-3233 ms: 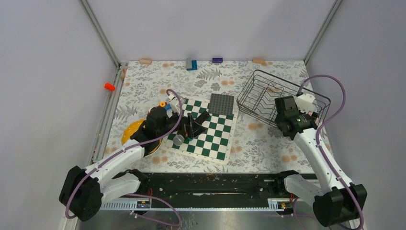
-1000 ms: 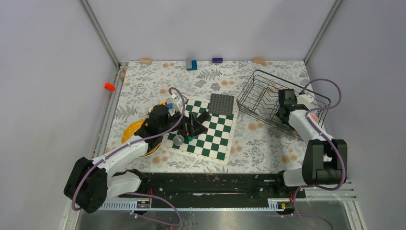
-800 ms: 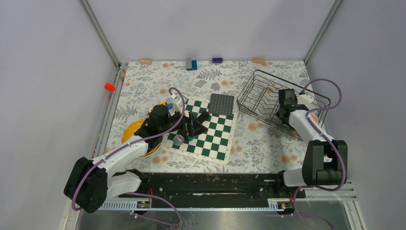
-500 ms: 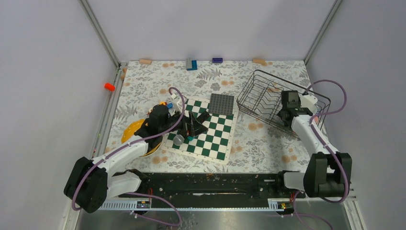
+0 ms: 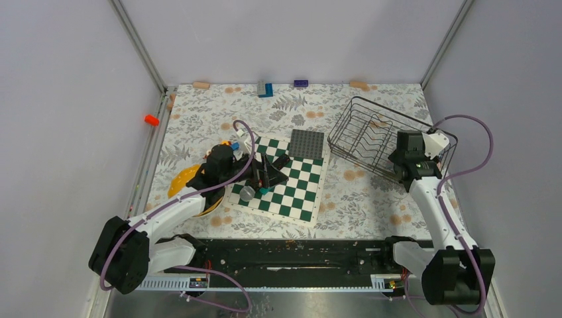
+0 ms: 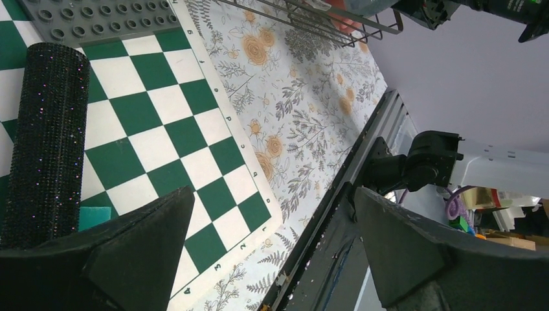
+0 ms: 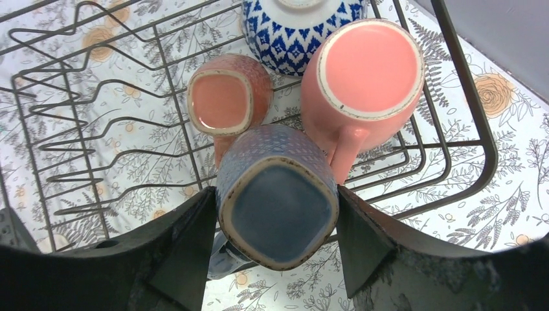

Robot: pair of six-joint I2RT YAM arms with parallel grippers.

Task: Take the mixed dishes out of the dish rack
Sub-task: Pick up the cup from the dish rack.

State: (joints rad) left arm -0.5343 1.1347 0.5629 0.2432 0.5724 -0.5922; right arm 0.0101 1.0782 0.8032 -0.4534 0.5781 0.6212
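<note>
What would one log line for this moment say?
right claw: shut on blue mug at rack | left claw: open, empty, over chessboard

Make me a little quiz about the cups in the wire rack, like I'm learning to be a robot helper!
1. True or false: the pink mug in the dish rack stands upside down.
2. What sits between the fingers of the right end effector? A) a spoon B) the blue-grey mug C) a green cup
3. Fill in: the left end effector is above the green-and-white ____.

Key: 1 true. 2 B. 3 chessboard.
</note>
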